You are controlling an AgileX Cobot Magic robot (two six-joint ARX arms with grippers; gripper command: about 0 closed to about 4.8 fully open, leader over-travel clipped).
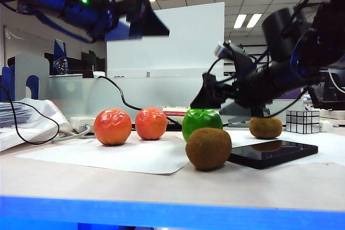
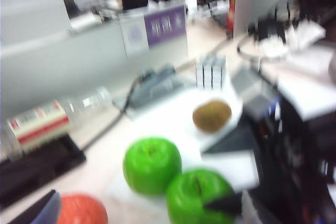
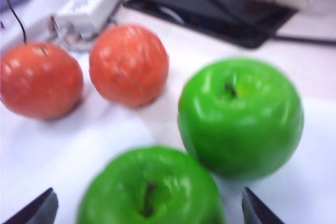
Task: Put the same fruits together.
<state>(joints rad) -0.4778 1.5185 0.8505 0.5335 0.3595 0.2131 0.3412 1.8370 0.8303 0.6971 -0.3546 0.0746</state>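
1. The two orange-red fruits (image 1: 112, 126) sit side by side on the white paper (image 1: 108, 157) on the bench (image 1: 172, 187), near each other but not clearly touching.
2. The two green apples (image 3: 240, 116) stand just beside each other, stems up; the exterior view shows only one, behind the near kiwi (image 1: 208, 148).
3. The far kiwi (image 1: 265, 127) lies well apart from the near one, beyond the black phone (image 1: 272, 152) and beside the silver mirror cube (image 1: 302, 121) — the one pair not yet together.
4. The left gripper (image 1: 141, 17) hangs high over the orange-red fruits, spread wide and empty.
5. The right gripper (image 3: 149, 205) hovers low above the apples, fingers wide apart, holding nothing.
6. Handling, as a guess: the fruits look light, hollow and rigid. The glossy apples could slip or roll — take them across the widest part. The fuzzy kiwis should grip better, held across the short axis.
7. No bowl, tray or other container is in view; only a lying plastic bottle (image 2: 58, 116) at the back.
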